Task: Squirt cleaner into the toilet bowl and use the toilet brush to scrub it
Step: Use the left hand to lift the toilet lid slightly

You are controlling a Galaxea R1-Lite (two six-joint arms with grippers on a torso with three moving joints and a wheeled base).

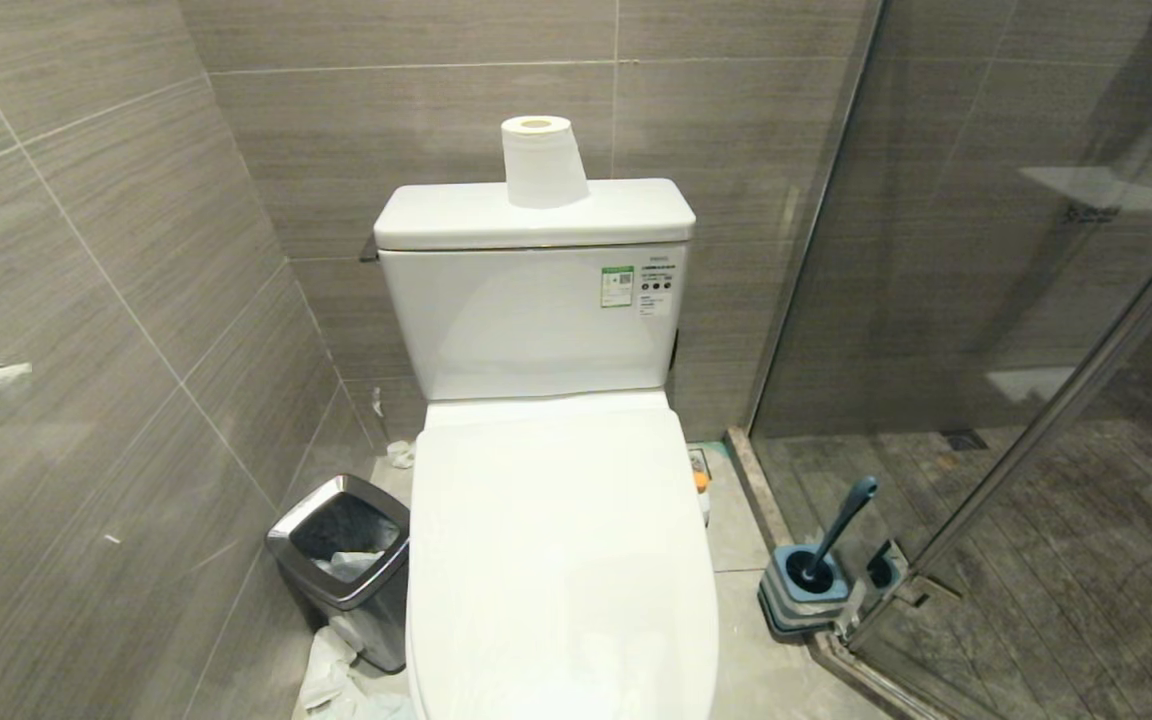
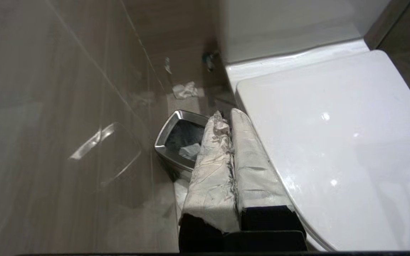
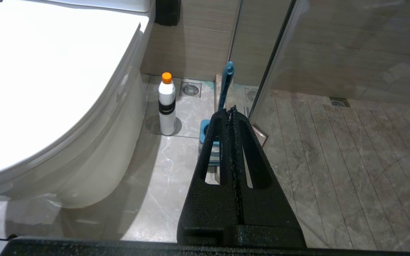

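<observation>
Toilet bowl [image 1: 561, 560] glossy white, lid down.

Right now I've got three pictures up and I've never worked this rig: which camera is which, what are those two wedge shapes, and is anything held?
The wide picture comes from the robot's head, looking down at the toilet, whose lid is shut. A paper roll stands on the tank. A steel-rimmed bin sits on the floor to the toilet's left; the toilet brush stands in its holder to the right, by the glass shower wall.

The other two pictures come from cameras on the wrists, behind the fingers. The pale, wrapped wedge is the left claw, beside the toilet lid and above the bin. The black wedge is the right claw, pointing toward the brush. An orange-capped white bottle stands on the floor next to the toilet.

Both claws are shut and empty. Nothing is held.
</observation>
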